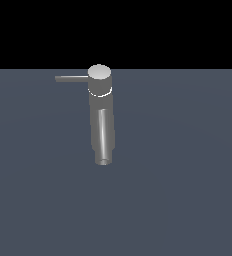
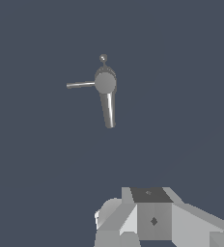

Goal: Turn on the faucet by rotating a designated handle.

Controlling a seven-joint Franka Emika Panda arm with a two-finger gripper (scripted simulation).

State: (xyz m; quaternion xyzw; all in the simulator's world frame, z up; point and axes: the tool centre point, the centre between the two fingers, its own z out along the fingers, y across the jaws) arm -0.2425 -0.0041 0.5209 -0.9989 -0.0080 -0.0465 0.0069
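**Faucet untouched — the approach is all still to do**

The faucet stands alone on the dark worktop, a little above the middle of the exterior view. Its flat round cap sits on the upright cylinder, with a thin pale ring just beneath it. The long spout runs from the body toward six o'clock. The handle, a slim rod, sticks out from the cap toward nine o'clock, roughly square to the spout.

No arm appears in the exterior view at all. In the wrist view the faucet is small and well apart from the camera, its handle again pointing to nine o'clock. Only blocky pale parts of the pincer edge into that picture; the fingertips are out of frame, so I cannot tell how far open it is, and nothing is seen held in it.

By my reading the task has hardly begun — nothing touches the handle. What is left is the whole job: come down to the rod, set against it near its free end, and swing it around the cap.
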